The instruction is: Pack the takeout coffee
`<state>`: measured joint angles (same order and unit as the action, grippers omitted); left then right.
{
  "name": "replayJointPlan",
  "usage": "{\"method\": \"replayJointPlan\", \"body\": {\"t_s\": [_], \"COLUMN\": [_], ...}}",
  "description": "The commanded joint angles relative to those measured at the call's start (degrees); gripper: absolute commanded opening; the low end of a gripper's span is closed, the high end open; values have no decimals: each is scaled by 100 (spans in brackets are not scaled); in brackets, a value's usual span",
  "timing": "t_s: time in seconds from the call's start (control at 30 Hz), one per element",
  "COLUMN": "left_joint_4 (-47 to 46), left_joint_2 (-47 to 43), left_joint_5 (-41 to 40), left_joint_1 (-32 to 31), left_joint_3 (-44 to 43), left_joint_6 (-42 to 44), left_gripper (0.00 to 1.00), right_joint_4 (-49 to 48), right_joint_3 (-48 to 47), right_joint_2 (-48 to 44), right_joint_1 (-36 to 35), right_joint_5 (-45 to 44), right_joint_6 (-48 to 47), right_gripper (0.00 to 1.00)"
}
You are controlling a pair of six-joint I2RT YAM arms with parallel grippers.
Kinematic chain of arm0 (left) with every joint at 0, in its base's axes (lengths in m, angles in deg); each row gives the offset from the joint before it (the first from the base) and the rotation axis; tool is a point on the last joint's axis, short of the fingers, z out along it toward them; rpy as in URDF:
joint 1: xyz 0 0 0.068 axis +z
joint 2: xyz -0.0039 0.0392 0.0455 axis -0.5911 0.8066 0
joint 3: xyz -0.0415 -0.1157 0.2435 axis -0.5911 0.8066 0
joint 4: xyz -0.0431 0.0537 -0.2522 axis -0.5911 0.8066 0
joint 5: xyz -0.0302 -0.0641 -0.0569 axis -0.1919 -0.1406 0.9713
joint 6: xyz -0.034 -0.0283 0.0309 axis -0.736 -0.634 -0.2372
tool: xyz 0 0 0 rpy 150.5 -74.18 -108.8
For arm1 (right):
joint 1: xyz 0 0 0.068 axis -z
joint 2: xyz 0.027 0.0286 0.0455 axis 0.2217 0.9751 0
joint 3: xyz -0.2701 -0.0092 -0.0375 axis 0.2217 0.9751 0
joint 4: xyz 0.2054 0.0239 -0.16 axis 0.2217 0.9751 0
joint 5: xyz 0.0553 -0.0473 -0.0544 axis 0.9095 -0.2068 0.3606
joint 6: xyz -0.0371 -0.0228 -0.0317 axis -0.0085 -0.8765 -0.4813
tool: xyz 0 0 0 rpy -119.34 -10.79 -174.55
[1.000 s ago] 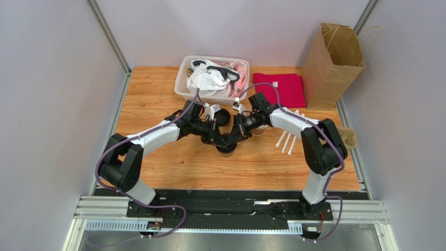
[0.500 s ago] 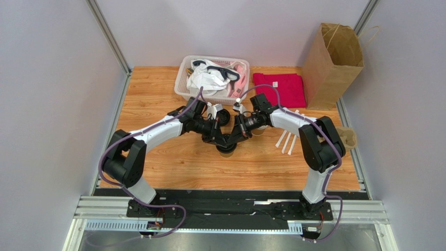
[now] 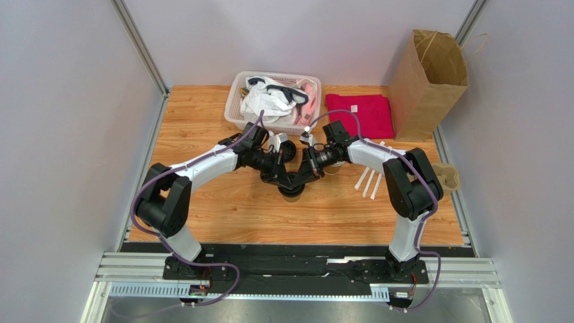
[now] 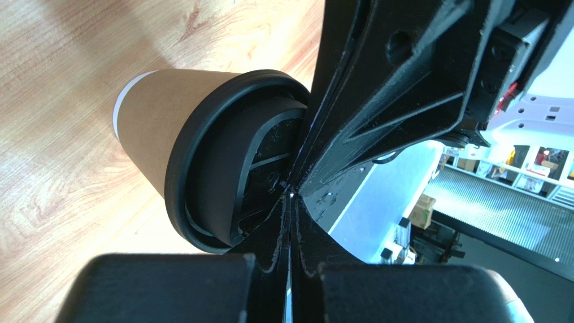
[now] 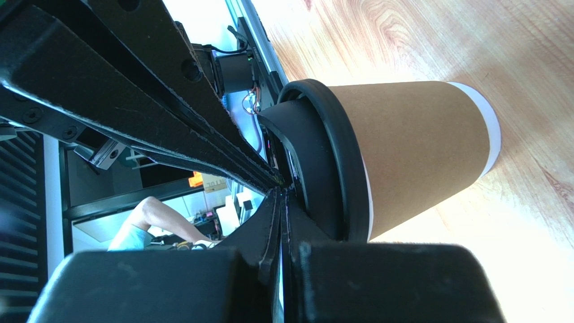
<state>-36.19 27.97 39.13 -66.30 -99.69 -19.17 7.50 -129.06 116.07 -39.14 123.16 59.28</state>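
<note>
Brown kraft paper is showing on the cup [image 3: 292,196], which is standing upright on the table [image 3: 222,208] directly under the tips of both your grippers, with its black lid [image 4: 222,175] sitting fully on. Your left gripper [image 3: 284,182] is angling down from its own side with its fingers [image 4: 277,235] pressed together and nothing between them, its tip lying at the top of the lid. Your right gripper [image 3: 298,180] is angling in from the opposite side, likewise pressed together and holding nothing, and its tip is meeting the left one nose to nose over the lid. Through the left wrist camera you are seeing the cup's side and the white band at its base lying just past the closed tips, with the right gripper's dark body crossing in front; the right wrist camera is showing the same meeting mirrored. Whether either tip is actually pressing on the lid or only grazing it, you cannot tell. Beyond both grippers, a white basket [image 3: 232,114] of mixed items is sitting apart from the cup. Beyond and outward of the right gripper, a red cloth [image 3: 360,114] is lying flat, with a paper bag [image 3: 428,77] standing upright just beside it. White sticks [image 3: 370,180] are lying near the right arm's elbow, and a pulp tray [image 3: 449,176] is sitting at the table's edge outside that arm.
</note>
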Motion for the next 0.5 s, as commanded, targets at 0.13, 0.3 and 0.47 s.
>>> {"method": "replayJointPlan", "body": {"t_s": [0.13,0.3,0.47], "left_joint_4": [208,278,279], "left_joint_2": [537,572,625], "left_joint_5": [-1678,-1775,-1775], "left_joint_1": [45,45,45], "left_joint_3": [164,120,120], "left_joint_6": [516,551,542], "left_gripper": [0,0,0], "right_joint_4": [533,552,525], "right_joint_3": [-125,-116,-98], "right_joint_2": [-155,-269,-199], "right_joint_1": [5,22,75], "right_joint_5": [-1545,-1308,-1237], "right_joint_6": [-587,-552,-552], "right_gripper": [0,1,1]}}
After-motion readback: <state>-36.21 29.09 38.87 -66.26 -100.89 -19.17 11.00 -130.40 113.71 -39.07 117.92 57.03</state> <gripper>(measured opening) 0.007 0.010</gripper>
